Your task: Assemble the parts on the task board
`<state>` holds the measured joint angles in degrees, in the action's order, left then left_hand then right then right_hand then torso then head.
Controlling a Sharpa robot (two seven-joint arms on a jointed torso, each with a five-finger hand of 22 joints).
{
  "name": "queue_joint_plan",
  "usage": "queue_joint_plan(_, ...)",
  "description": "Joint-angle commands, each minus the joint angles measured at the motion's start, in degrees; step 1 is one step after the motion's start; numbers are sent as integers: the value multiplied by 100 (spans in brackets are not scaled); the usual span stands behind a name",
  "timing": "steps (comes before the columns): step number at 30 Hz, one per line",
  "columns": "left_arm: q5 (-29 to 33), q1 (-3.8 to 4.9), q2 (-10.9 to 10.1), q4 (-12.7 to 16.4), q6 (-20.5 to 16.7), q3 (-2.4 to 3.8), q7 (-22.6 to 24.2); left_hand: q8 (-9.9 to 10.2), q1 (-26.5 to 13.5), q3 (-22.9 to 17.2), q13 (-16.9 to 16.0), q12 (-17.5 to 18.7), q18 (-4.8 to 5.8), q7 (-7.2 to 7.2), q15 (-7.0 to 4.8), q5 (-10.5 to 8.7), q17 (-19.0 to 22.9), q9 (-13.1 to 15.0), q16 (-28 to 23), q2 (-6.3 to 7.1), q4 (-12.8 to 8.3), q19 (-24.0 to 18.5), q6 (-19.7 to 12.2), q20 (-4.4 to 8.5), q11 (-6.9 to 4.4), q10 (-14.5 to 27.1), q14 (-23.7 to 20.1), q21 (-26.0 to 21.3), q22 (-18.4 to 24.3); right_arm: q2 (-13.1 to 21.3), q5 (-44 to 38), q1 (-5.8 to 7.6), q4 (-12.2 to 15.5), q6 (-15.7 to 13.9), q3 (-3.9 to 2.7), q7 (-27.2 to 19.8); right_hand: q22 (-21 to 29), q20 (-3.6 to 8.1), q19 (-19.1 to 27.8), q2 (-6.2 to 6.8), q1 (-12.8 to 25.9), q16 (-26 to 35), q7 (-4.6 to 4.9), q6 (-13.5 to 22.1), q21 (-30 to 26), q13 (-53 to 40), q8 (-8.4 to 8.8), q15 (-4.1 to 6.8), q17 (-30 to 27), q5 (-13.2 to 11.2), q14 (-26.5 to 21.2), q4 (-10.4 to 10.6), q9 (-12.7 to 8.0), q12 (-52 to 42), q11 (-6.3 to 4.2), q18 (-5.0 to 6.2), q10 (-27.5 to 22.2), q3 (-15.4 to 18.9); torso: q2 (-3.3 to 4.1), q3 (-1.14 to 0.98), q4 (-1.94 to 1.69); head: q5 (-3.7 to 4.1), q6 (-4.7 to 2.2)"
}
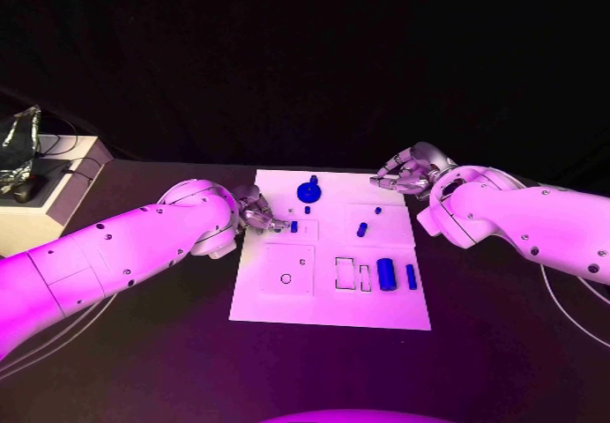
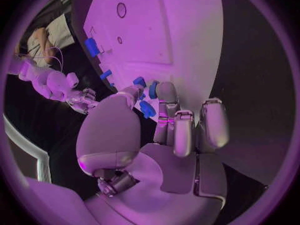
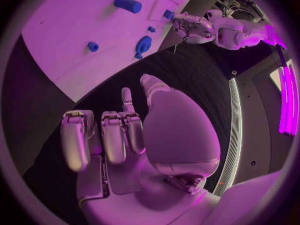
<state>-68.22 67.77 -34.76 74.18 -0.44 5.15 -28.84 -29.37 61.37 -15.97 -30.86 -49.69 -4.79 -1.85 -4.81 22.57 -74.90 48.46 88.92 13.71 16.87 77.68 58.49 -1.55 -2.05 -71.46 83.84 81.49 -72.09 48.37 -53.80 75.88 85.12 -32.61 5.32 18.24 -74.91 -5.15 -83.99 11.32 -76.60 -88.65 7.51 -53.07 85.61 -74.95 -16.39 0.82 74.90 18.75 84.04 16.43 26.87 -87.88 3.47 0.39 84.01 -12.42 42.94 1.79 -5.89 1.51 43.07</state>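
The white task board (image 1: 333,304) lies mid-table. On it are a blue gear-shaped part (image 1: 309,189), small blue pegs (image 1: 362,230) and a larger blue cylinder (image 1: 385,274) beside a slimmer blue part (image 1: 411,276). My left hand (image 1: 258,217) sits at the board's left edge, fingers curled. A small blue part (image 2: 147,109) is near its thumb and a finger, which are opening. In the head view this part (image 1: 293,226) sits just at the fingertips. My right hand (image 1: 407,172) hovers off the board's far right corner, fingers curled in on nothing (image 3: 119,135).
The board has rectangular recesses (image 1: 345,272) and a round hole (image 1: 286,278) near its front. A white box (image 1: 45,198) with a crinkled bag (image 1: 18,141) stands at the table's far left. Black table surrounds the board.
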Motion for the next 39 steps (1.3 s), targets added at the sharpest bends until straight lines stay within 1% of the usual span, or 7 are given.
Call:
queue_joint_plan(1,9,-14,-7,16,26,-2,-53,29,-3,43,0,-4,67,2,-21,-29,-1229,-7,-1,-57,-1,27,24,1,3,6,540,-12,-2,2,-62,-2,4,25,-2,-49,-1184,28,-393,-23,38,21,11,42,-20,-1310,-33,28,1009,28,482,10,6,15,-46,78,393,39,0,2,1,3,1)
queue_joint_plan(10,69,-14,-46,99,-53,18,-42,46,15,120,47,34,60,-4,-19,-49,-1176,-10,-22,-91,-2,7,4,-1,8,35,526,-27,26,6,-63,-2,3,28,-2,-48,-1184,28,-393,-23,38,21,11,42,-20,-1310,-33,28,1009,28,482,10,6,15,-46,78,393,39,2,4,-5,13,5)
queue_joint_plan(20,134,-16,-104,156,-105,88,-50,67,60,171,86,73,56,-18,-12,-38,-1122,-12,-44,-137,-3,-6,-37,-6,19,81,511,-39,45,9,-66,-4,-1,29,-2,-46,-1184,28,-393,-23,38,21,11,42,-20,-1310,-33,28,1009,28,482,10,6,15,-46,78,393,39,-1,3,-2,17,10)
queue_joint_plan(27,283,-18,-160,189,-227,176,22,70,31,221,85,73,54,-29,-6,-43,-1106,-9,-51,-164,5,-12,-49,-10,28,91,507,-44,54,14,-69,-6,-1,26,-2,-48,-1184,28,-393,-23,38,21,11,42,-20,-1310,-33,28,1009,28,482,10,6,15,-46,78,393,39,0,4,-1,13,1)
queue_joint_plan(29,394,-18,-177,185,-253,204,41,76,-6,467,77,72,41,-49,13,-176,-1041,6,-79,-223,4,-52,-102,-30,50,141,489,-78,111,15,-69,-7,-1,26,-2,-48,-1184,28,-393,-23,38,21,11,42,-20,-1310,-33,28,1009,28,482,10,6,15,-46,78,393,39,-1,4,-3,15,-5)
queue_joint_plan(31,503,-18,-197,181,-266,225,51,74,15,632,72,67,33,-62,25,-241,-1009,20,-94,-282,5,-77,-136,-41,62,176,481,-99,144,17,-69,-7,-1,25,-2,-48,-1184,28,-393,-23,38,21,11,42,-20,-1310,-33,28,1009,28,482,10,6,15,-46,78,393,39,-3,0,-4,16,-10)
queue_joint_plan(39,933,-19,-280,176,-358,326,143,82,45,792,68,65,16,-83,39,-253,-940,30,-125,-356,6,-131,-197,-53,80,226,462,-142,217,27,-70,-9,2,16,-2,-51,-1184,28,-393,-23,38,21,11,42,-20,-1310,-33,28,1009,28,482,10,6,15,-46,78,393,39,1,3,-5,19,-16)
